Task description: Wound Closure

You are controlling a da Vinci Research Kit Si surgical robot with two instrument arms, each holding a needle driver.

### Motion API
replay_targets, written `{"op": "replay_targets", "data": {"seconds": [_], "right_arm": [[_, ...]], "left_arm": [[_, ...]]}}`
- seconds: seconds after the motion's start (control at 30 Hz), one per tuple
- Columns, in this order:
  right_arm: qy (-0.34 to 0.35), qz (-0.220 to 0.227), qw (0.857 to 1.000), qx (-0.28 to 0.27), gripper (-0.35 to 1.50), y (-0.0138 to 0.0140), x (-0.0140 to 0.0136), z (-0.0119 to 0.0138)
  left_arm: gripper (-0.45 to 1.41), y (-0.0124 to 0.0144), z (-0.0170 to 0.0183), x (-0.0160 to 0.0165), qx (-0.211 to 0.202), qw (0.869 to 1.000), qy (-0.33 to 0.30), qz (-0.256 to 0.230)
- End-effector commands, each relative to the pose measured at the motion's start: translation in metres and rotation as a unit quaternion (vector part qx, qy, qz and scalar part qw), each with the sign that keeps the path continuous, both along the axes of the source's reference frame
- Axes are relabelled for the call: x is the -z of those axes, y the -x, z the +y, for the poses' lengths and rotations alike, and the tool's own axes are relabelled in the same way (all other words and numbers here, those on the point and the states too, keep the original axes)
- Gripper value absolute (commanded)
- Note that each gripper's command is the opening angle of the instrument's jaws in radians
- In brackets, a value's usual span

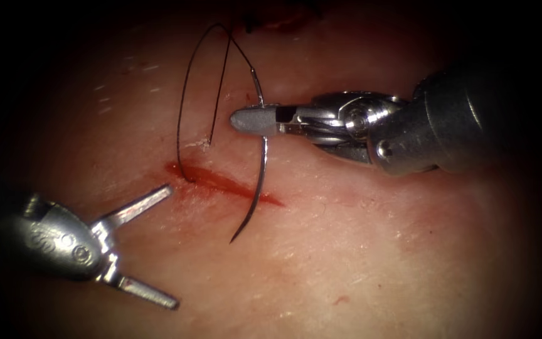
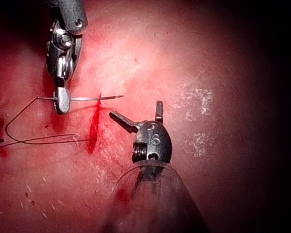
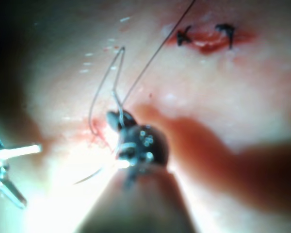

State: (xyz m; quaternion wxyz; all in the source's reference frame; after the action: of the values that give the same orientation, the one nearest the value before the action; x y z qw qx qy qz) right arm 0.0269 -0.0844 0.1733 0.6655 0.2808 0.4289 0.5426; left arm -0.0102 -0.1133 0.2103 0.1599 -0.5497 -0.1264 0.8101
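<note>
Tissue (image 1: 359,251) takes up the whole scene, pale pork belly with a short red cut (image 1: 221,182) that runs slanted near the middle, with red fluid (image 1: 246,190) in it. Next in size, the right tool (image 1: 253,121) comes in from the right side and its jaws are closed on the needle (image 1: 262,163), at a place about one third of the curve away from the thread end. The left tool (image 1: 142,248) waits at the lower left, near the left end of the cut; its jaws are spread wide and they hold nothing. The needle is free of the tissue: its curve hangs across the right part of the cut and its sharp tip points down, below the cut. The thread (image 1: 183,100) goes from the top end of the needle in a tall loop and enters the tissue at the left part of the cut, and a long strand rises from the tissue just above there. I judge that one stitch is already through and the needle is being prepared for a new bite. The next move, I think, needs a firm grip and the tip turned square to the edge of the cut, while the loop is kept out of the jaws.
</note>
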Motion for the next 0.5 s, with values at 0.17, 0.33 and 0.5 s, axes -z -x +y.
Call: {"op": "replay_targets", "data": {"seconds": [0.17, 0.33, 0.5], "right_arm": [[0.034, 0.011, 0.999, 0.006, -0.35, -0.0013, 0.0022, 0.0000], [0.055, 0.009, 0.998, 0.014, -0.35, -0.0021, 0.0028, 0.0002], [0.062, 0.008, 0.998, 0.019, -0.35, -0.0020, 0.0029, 0.0002]], "left_arm": [[0.04, -0.0013, -0.0006, -0.0023, -0.009, 0.996, -0.089, 0.017], [-0.15, -0.0009, 0.0020, -0.0074, -0.017, 0.988, -0.152, 0.016], [-0.18, 0.0005, 0.0027, -0.0116, -0.024, 0.987, -0.157, 0.041]]}}
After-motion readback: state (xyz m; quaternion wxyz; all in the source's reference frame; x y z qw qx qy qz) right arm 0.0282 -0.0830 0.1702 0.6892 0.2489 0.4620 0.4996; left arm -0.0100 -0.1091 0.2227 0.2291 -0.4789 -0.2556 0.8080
